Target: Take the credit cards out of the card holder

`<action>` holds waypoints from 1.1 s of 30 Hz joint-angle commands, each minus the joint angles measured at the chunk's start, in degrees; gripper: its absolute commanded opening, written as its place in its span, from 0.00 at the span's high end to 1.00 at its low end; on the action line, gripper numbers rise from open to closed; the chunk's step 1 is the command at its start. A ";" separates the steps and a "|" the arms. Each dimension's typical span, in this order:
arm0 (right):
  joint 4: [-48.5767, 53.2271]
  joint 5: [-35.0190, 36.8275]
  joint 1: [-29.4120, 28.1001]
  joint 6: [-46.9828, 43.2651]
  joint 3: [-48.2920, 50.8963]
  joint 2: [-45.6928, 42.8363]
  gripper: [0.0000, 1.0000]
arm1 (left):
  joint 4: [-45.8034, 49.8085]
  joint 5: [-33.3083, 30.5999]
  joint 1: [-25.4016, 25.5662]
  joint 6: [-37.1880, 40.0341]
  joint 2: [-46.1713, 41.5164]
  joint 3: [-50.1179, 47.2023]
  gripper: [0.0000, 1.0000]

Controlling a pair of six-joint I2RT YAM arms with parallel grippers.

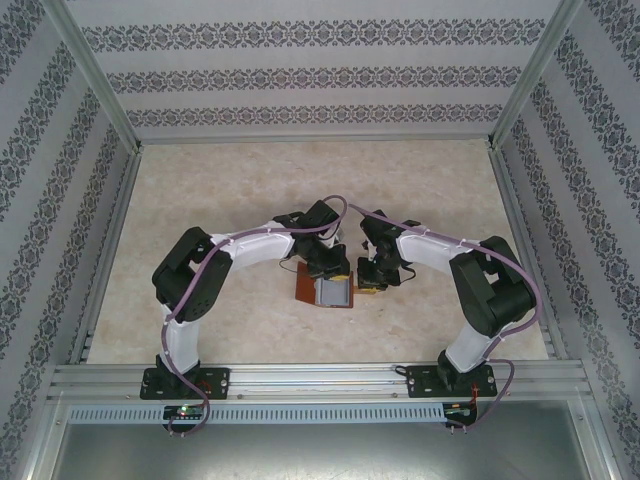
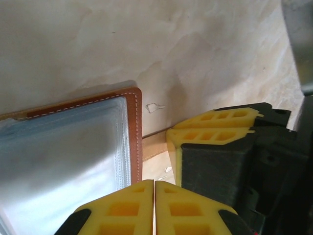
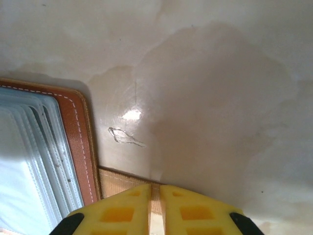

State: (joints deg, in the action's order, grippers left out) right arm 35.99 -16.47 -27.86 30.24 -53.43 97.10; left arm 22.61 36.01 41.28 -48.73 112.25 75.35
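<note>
Restraint of card holder was in hand: right gripper was pinched on its snap tab, left gripper was pressed together, empty. Reopening was judged necessary for extracting credit cards.

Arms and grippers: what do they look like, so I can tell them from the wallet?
The left arm and right arm have white links, bulky black joints and a lilac cable along each. The left gripper and right gripper have yellow fingers with square pockets on black bodies.
</note>
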 commanded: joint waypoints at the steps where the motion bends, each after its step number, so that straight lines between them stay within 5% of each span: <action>1: -1.99 0.25 0.08 0.85 2.10 1.34 0.85 | -0.72 1.08 0.82 -0.60 1.39 -0.56 0.89; 17: -1.53 0.17 0.35 0.42 2.10 1.51 0.82 | 6.83 -1.08 1.79 2.81 4.55 2.38 0.73; 33: -1.00 0.23 0.43 0.04 1.97 1.34 0.79 | 21.98 -14.11 3.01 7.98 4.40 9.21 0.65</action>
State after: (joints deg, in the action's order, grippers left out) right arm 35.53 -17.63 -27.51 30.20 -53.17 97.01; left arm 38.48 26.24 43.24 -43.03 115.68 82.63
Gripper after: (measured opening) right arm 0.207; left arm 0.348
